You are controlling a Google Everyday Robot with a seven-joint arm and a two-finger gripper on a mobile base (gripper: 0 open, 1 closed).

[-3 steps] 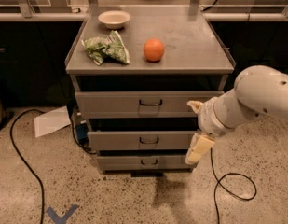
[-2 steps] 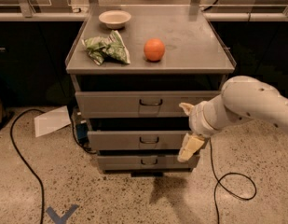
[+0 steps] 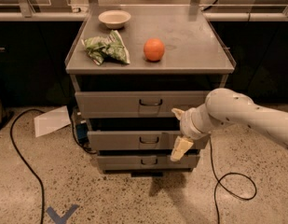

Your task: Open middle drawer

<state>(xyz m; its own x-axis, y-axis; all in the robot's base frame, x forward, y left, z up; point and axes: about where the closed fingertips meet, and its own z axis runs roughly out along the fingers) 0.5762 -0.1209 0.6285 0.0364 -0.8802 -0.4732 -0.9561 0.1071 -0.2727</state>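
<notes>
**Q:** Reading from the left, what stands in the scene?

**A:** A sheet of paper (image 3: 51,121) lies on the floor. Next is the grey cabinet (image 3: 190,36), its top bearing a bowl (image 3: 114,18), a green bag (image 3: 106,49) and an orange (image 3: 154,49). Below are three drawers. The middle drawer (image 3: 115,140) sits between the taller top drawer (image 3: 106,104) and the bottom drawer (image 3: 120,162), with its handle (image 3: 148,139) at the centre of the front. It looks shut, though the shadowed gaps leave this uncertain.

**Q:** And at the right?

**A:** The gripper (image 3: 175,134), fingers spread wide and holding nothing. One finger is above and one below the level of the middle front, just right of the handle.

**Q:** What has changed?

**A:** Over the last second the gripper has slid left, from the cabinet's right edge toward the handle. The drawer itself has not moved. The approach is therefore nearly complete; grasping and pulling are yet to come.
</notes>
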